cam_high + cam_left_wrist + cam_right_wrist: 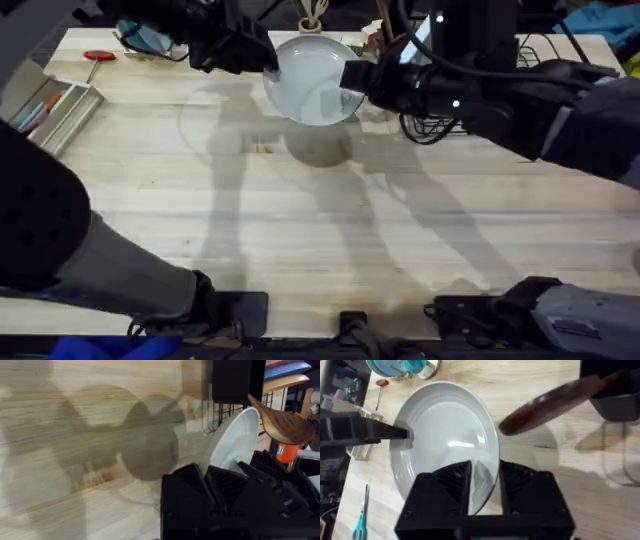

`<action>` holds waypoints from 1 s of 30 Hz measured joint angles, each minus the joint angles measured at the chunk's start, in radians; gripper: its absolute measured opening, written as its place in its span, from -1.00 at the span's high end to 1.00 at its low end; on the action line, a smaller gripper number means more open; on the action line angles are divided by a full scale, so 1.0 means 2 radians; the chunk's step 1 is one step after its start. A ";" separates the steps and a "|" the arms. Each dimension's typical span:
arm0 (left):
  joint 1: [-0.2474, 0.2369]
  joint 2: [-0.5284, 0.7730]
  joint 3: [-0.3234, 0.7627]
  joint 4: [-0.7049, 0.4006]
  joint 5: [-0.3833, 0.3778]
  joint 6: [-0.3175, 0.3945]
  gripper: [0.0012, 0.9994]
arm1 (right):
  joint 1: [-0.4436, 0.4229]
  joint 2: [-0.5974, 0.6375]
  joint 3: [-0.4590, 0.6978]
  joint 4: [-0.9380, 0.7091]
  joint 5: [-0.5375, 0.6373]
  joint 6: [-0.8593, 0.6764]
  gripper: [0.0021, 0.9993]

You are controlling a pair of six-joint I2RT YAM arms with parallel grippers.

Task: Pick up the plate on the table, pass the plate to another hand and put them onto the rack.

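The white plate (312,80) hangs in the air over the far middle of the table (300,220), tilted toward the camera. My left gripper (268,68) is shut on its left rim; in the left wrist view the plate (235,440) stands almost edge-on between those fingers. My right gripper (350,82) is closing on the opposite rim, and the right wrist view has the plate (445,445) running between its own fingers, with the left gripper (409,435) across from it. The black wire rack (545,48) stands at the far right, mostly behind the right arm.
A wooden spoon (555,402) sticks out near the rack, close to the plate. A metal tray (60,110) and a red-handled tool (98,56) lie at the far left. Blue dishes (400,367) sit at the back. The plate's shadow (320,145) falls on the wood below.
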 joint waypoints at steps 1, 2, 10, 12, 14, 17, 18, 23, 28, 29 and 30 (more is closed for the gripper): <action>0.000 0.000 0.000 0.000 0.000 0.000 0.92 | 0.000 0.000 0.000 0.000 0.000 0.000 0.35; 0.000 0.000 0.000 0.000 0.000 0.000 0.92 | 0.000 0.000 0.000 -0.001 0.000 0.000 0.44; 0.002 0.000 0.000 0.000 -0.003 0.001 0.92 | 0.000 0.000 0.000 -0.004 0.010 0.003 0.94; 0.002 0.000 0.000 0.000 -0.003 0.002 0.92 | 0.000 0.000 0.000 -0.006 0.010 0.003 0.94; 0.002 0.000 0.000 0.000 -0.003 0.002 0.92 | 0.000 0.000 0.000 -0.007 0.010 0.003 0.94; 0.002 0.000 0.000 0.000 -0.003 0.002 0.84 | 0.000 0.000 0.000 -0.007 0.010 0.003 0.94; 0.002 0.000 0.000 0.000 -0.002 0.002 0.77 | 0.000 0.000 0.000 -0.007 0.009 0.003 0.94; 0.001 0.000 0.000 0.000 0.000 0.003 0.22 | 0.000 0.000 0.000 -0.014 0.010 0.003 0.94; 0.001 0.000 0.000 0.000 0.002 0.005 -0.51 | 0.000 0.000 0.000 -0.036 0.022 0.003 0.94; 0.001 0.000 0.000 0.000 0.002 0.004 -0.78 | 0.000 0.000 0.000 -0.036 0.023 0.002 0.94; 0.001 0.000 0.000 0.000 0.002 0.004 -0.94 | 0.000 0.000 0.000 -0.036 0.024 0.001 0.94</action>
